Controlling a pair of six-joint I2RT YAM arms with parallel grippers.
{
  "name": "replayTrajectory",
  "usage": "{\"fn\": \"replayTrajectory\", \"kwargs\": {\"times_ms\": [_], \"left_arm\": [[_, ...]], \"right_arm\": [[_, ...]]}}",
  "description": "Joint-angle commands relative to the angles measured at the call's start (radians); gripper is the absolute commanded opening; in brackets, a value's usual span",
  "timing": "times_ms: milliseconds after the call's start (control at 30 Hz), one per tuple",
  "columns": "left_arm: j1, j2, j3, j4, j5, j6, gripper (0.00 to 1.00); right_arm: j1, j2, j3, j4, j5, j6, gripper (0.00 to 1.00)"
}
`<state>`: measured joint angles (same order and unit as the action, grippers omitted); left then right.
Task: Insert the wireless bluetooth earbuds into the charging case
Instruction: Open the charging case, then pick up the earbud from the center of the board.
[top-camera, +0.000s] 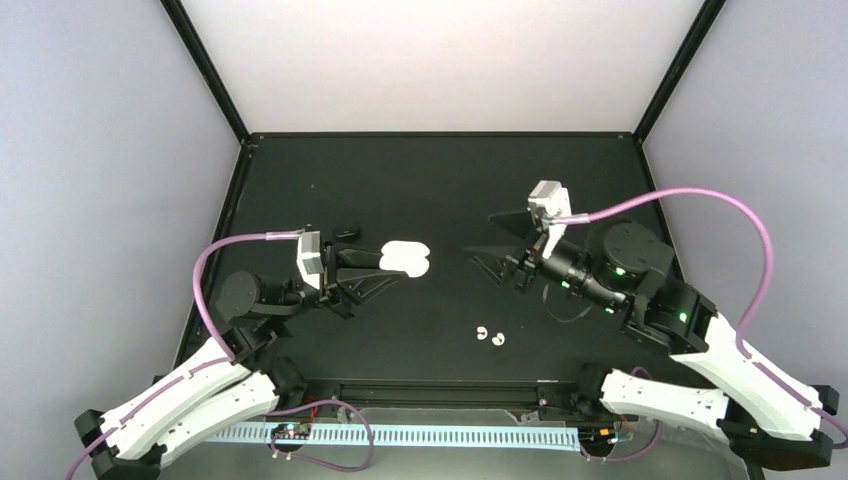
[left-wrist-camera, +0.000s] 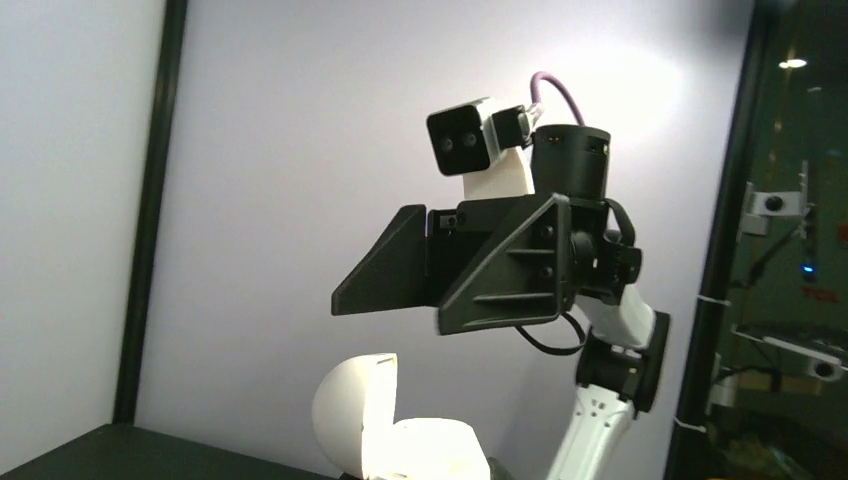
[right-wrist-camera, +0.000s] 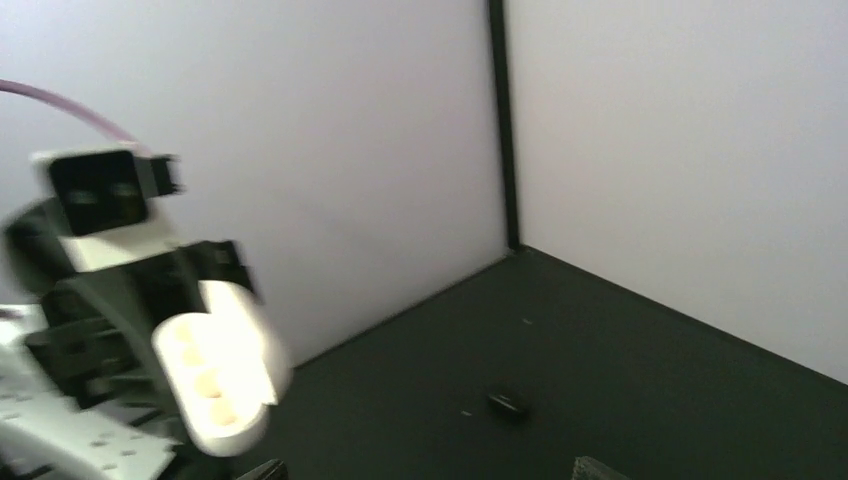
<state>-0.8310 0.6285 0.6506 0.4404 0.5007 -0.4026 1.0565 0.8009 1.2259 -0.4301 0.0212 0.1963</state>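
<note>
The white charging case (top-camera: 405, 258) is open, and my left gripper (top-camera: 386, 270) is shut on its base. In the left wrist view the case (left-wrist-camera: 430, 445) glows at the bottom edge with its lid (left-wrist-camera: 350, 410) raised. The right wrist view shows the case (right-wrist-camera: 215, 375) held off the table, its hollow sockets facing this camera. Two white earbuds (top-camera: 490, 336) lie on the black table near the front, apart from both grippers. My right gripper (top-camera: 497, 243) hangs open and empty to the right of the case. Only its fingertips (right-wrist-camera: 600, 468) show in its own view.
A small dark object (top-camera: 347, 233) lies on the black table (top-camera: 440, 180) behind the left gripper, also seen as a dark object (right-wrist-camera: 508, 403) in the right wrist view. Pale walls and black frame posts (right-wrist-camera: 500, 120) close in the table.
</note>
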Motion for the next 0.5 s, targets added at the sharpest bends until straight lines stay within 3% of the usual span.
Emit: {"fn": "replayTrajectory", "kwargs": {"times_ms": [0,100,200,333,467], "left_arm": [[0.035,-0.036,-0.072,0.088,-0.123,-0.066,0.01],[0.090,-0.086,-0.144,0.168,-0.193,-0.152,0.02],[0.209,-0.145,-0.146,0.128,-0.175,-0.193,0.02],[0.346,-0.159,-0.153,0.133,-0.055,-0.256,0.02],[0.443,-0.109,-0.185,0.273,0.022,-0.299,0.02]], "right_arm": [[-0.105,0.069,-0.001,-0.075,0.163,-0.018,0.74],[-0.269,0.090,-0.102,-0.019,0.071,0.117,0.74],[-0.381,0.086,-0.229,0.055,0.026,0.211,0.74],[-0.421,0.093,-0.361,0.078,0.118,0.244,0.74],[-0.422,0.055,-0.511,0.128,0.176,0.239,0.75]]}}
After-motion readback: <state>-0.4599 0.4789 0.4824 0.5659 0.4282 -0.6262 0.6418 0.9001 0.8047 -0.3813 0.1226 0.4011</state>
